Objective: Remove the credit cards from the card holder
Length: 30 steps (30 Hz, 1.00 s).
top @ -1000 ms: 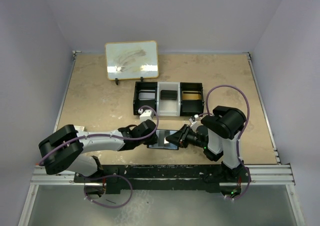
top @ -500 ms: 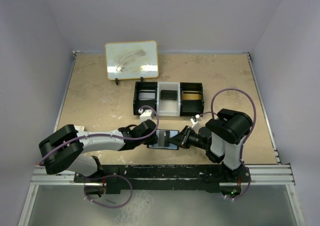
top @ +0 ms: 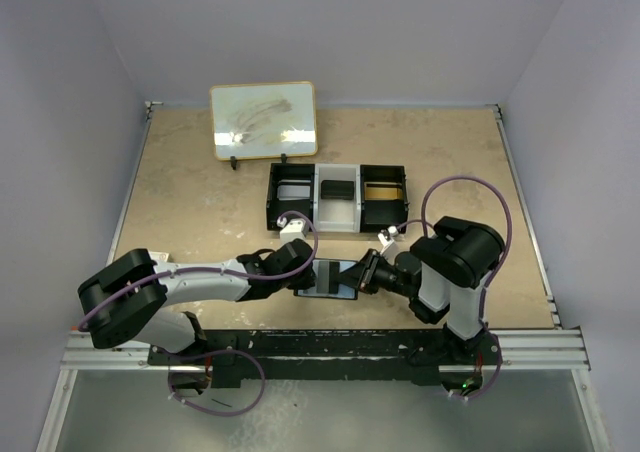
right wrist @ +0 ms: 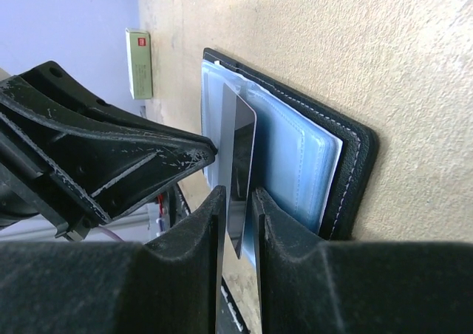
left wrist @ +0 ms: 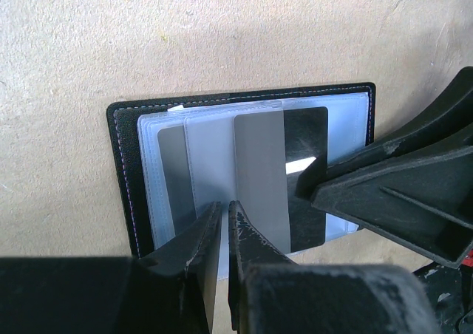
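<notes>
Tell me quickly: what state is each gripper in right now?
Left gripper: closed, tips resting on the card holder.
Right gripper: part open, around a card partly out of the holder.

Card holder (left wrist: pixel 124 179) black, sleeves (left wrist: pixel 151 173) pale blue; card (left wrist: pixel 259 171) grey and black; table (left wrist: pixel 222 31) beige; tray (top: pixel 272 200) black-white

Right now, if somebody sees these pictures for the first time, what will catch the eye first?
Both arms meet over the open black card holder near the table's front edge. The right gripper's part-open fingers are around a dark card partly drawn out of the clear sleeves, while the left gripper, shut, sits at the holder's near edge. Behind them lies a three-compartment tray.
</notes>
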Motion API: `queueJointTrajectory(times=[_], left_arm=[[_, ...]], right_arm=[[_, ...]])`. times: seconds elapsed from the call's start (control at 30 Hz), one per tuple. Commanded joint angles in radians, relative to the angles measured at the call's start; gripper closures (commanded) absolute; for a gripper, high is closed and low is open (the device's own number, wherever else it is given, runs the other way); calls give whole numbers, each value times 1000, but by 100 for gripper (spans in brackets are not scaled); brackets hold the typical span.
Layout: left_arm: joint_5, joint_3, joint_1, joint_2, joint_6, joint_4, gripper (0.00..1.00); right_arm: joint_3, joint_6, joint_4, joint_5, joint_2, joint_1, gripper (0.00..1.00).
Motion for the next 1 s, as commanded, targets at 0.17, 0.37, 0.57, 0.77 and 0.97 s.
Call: queueJointTrajectory(times=[0.17, 0.37, 0.57, 0.77, 0.97], left_arm=[[-12, 1, -4, 23, 36, -84, 94], [-12, 1, -3, 22, 35, -84, 94], [-12, 0, -4, 23, 35, -79, 94], [-13, -2, -4, 22, 35, -82, 94], [-13, -4, -5, 20, 33, -81, 94]], right_arm=[[27, -21, 37, -26, 6, 5, 76], [61, -75, -140, -7, -85, 5, 77], [84, -107, -225, -7, -128, 6, 87], [80, -109, -235, -5, -151, 6, 100], [51, -103, -295, -1, -203, 6, 100]])
